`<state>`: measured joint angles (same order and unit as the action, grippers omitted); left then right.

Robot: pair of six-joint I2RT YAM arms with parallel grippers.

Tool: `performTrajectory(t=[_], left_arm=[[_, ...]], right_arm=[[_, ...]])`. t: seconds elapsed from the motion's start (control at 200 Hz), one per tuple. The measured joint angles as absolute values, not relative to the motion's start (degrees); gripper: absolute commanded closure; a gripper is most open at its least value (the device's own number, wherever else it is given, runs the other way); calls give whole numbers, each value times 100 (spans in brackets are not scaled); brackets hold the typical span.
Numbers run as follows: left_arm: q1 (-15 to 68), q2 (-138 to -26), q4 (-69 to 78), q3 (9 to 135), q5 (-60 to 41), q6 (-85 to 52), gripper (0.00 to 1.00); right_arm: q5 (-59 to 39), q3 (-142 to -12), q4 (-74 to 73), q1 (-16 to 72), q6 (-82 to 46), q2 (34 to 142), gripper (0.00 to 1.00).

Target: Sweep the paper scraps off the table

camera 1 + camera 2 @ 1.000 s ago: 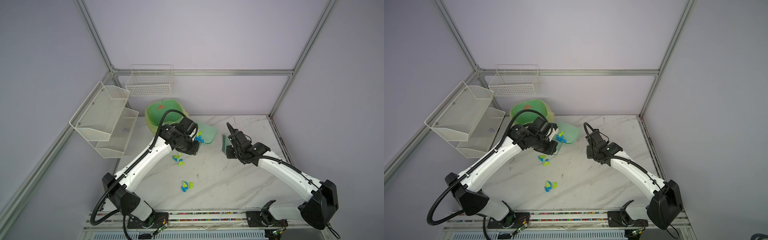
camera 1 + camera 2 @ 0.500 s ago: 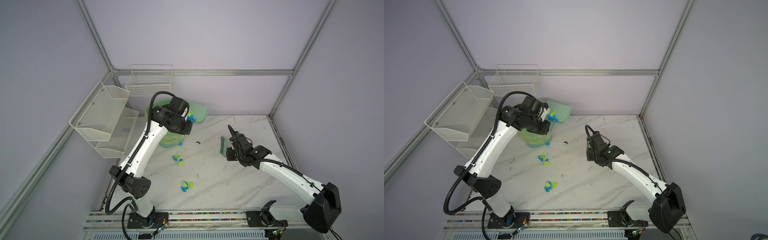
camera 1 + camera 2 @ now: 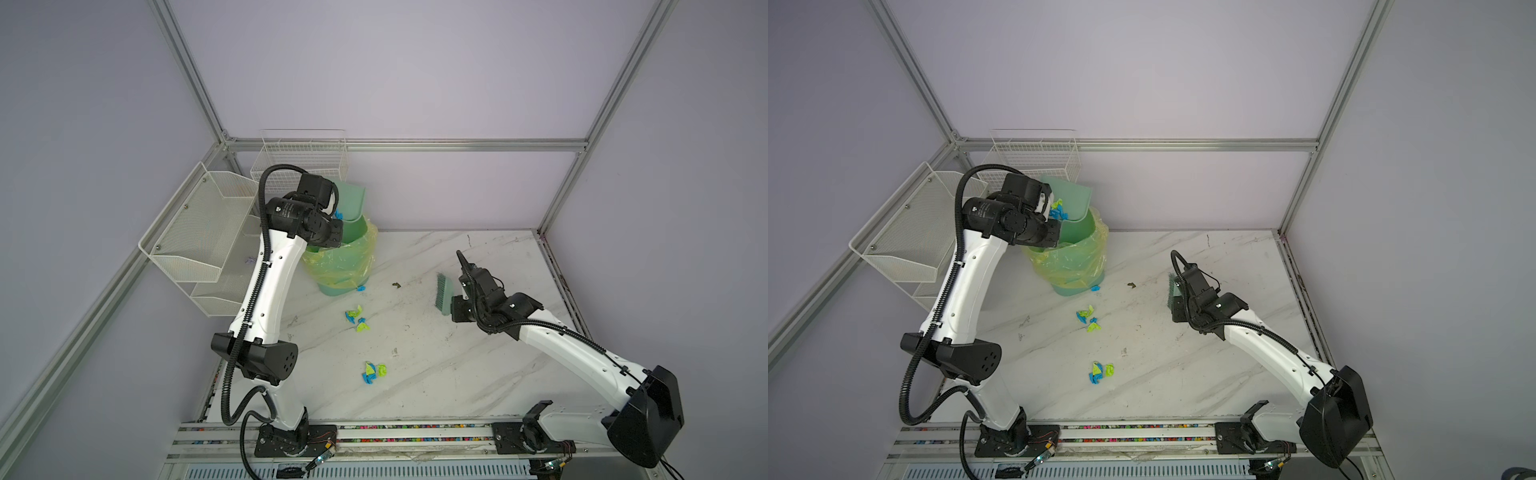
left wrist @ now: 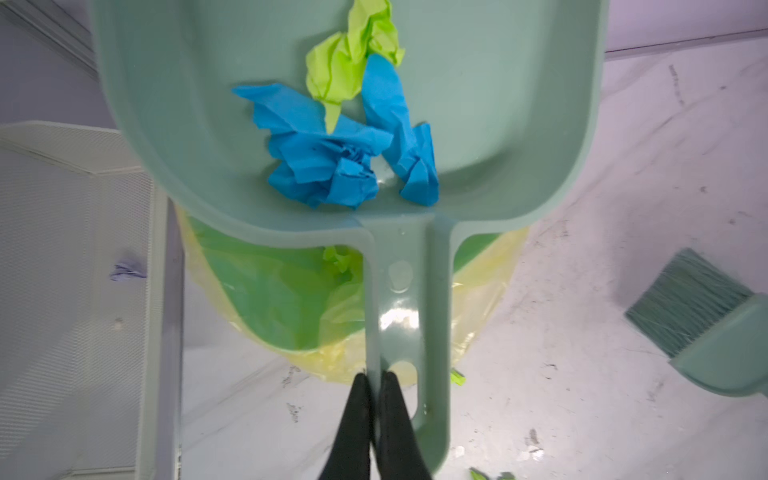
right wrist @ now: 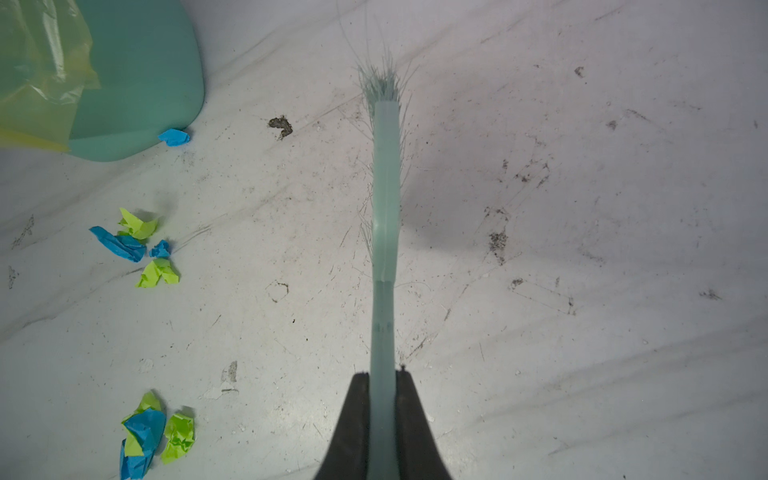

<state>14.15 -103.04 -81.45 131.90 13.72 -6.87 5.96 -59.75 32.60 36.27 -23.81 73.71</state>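
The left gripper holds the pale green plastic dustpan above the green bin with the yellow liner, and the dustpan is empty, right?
Not empty: the left wrist view shows crumpled blue and yellow-green paper scraps lying in the pale green plastic dustpan. The left gripper does hold it above the yellow-lined green bin.

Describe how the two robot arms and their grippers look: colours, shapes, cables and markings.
The left arm and right arm have smooth white links between bulky black joint housings. A black corrugated hose loops along the left; a thinner black cable follows the right. The left gripper and right gripper have black tapered fingers.
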Motion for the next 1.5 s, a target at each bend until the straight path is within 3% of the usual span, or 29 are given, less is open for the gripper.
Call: performTrajectory(t=[0.465, 0.675, 0.915, 1.21, 1.5], left_arm=[[1470, -10672, -7942, 13078, 4359, 121, 100], [1962, -10672, -7293, 12164, 5953, 582, 100], [2241, -10641, -6171, 11251, 7091, 1647, 100], [2244, -10180, -5151, 10449, 7465, 2515, 100], [2296, -9677, -5522, 10436, 6917, 1997, 100]], right_arm=[[454, -5972, 3162, 3627, -2394, 7295, 100], [408, -5972, 3164, 3627, -2394, 7216, 100], [388, -5964, 3129, 3627, -2394, 7002, 100], [198, -5758, 2886, 3627, -2405, 6890, 100], [-110, -5680, 2585, 3627, -2506, 6888, 100]])
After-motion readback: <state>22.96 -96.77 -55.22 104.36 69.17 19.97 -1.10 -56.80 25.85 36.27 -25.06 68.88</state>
